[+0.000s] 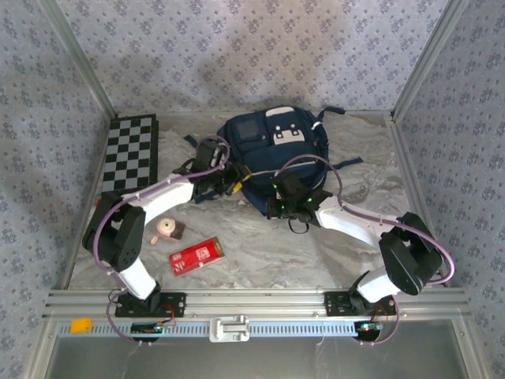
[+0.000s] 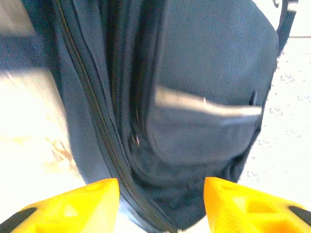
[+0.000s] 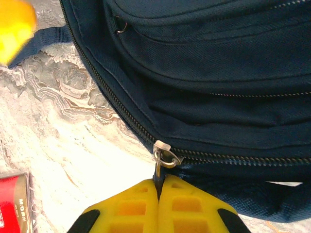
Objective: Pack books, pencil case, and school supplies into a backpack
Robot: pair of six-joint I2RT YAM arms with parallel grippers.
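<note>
Backpack (image 1: 272,154) lies on table (image 1: 268,260). Right pincer (image 3: 158,187) pinched tight on its zipper pull (image 3: 163,158) at near edge; left pincer (image 2: 160,182) parted, gripping nothing, just beside backpack's left side.

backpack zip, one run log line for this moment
right gripper shut on zipper pull | left gripper open at backpack | pencil case on table

Large navy backpack (image 1: 272,150) lying flat, far centre; flat red pencil case (image 1: 197,254) well apart, near-left.
</note>
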